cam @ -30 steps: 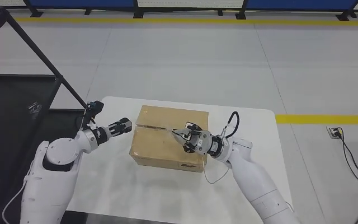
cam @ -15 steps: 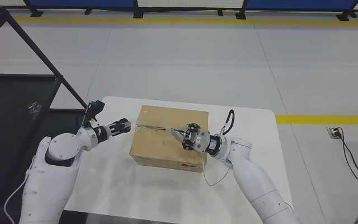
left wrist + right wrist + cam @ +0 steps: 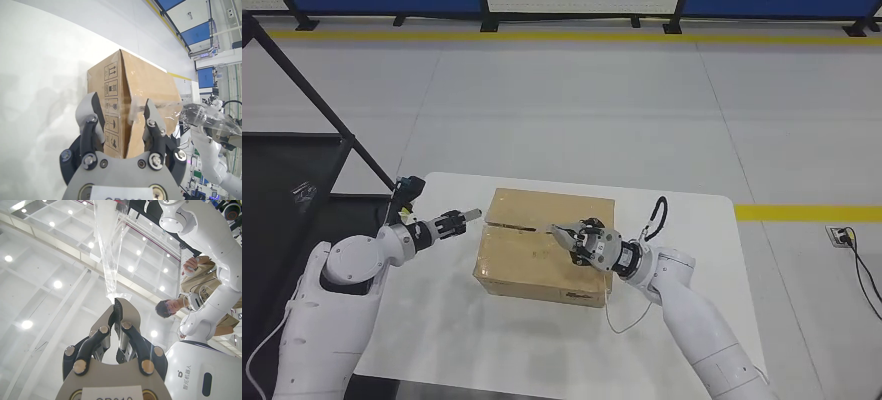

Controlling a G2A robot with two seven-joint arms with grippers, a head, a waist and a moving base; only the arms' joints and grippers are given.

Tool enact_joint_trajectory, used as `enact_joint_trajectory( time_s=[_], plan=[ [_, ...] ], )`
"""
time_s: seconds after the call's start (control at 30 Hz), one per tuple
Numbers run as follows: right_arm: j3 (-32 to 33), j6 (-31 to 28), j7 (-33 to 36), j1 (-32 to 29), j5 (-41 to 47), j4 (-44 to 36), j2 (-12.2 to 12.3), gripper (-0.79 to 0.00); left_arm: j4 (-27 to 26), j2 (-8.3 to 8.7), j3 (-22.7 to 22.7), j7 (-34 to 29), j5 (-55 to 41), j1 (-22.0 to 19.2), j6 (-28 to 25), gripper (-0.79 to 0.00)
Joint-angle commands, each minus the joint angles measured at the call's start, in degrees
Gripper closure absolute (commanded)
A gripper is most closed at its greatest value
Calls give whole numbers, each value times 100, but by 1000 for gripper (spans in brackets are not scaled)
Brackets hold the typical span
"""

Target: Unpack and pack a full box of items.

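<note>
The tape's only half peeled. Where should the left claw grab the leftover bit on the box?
Probably the crumpled tape stub at the box's left end, approached level from that end, where the open left claw faces it: it stands off the cardboard.

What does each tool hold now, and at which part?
Right tool pinches the clear tape at its free end; left tool is open, holding nothing.
</note>
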Motion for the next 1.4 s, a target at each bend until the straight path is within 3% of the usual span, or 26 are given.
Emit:
enact_joint_trajectory(
  time_s=[0.0,0.27,0.37,0.4,0.67,1.0,1.27,1.37],
  plan=[
    [17,33,-45,-19,78,-16,1,0,-11,12,2,15,18,0,15,-785],
    [69,162,-220,-92,301,-77,13,0,-52,65,-76,59,-37,22,87,-785],
    [88,289,-216,-140,410,-155,21,0,-153,56,-229,-211,-1005,78,-50,-785],
    [95,290,-228,-154,404,-181,27,0,-193,80,-277,-192,-877,91,-79,-785],
    [71,287,-372,-146,489,-183,25,0,-843,93,-481,727,-1210,417,-275,-785],
    [-50,322,-484,-96,609,-199,-6,0,-1429,81,-391,722,-2015,725,-607,-785],
    [-69,339,-532,-48,644,-161,-9,0,-1318,49,-231,601,-2817,563,-937,-785],
    [-62,348,-541,-13,695,-81,-13,0,-1020,31,-5,141,-3139,309,-800,-785]
  ],
)
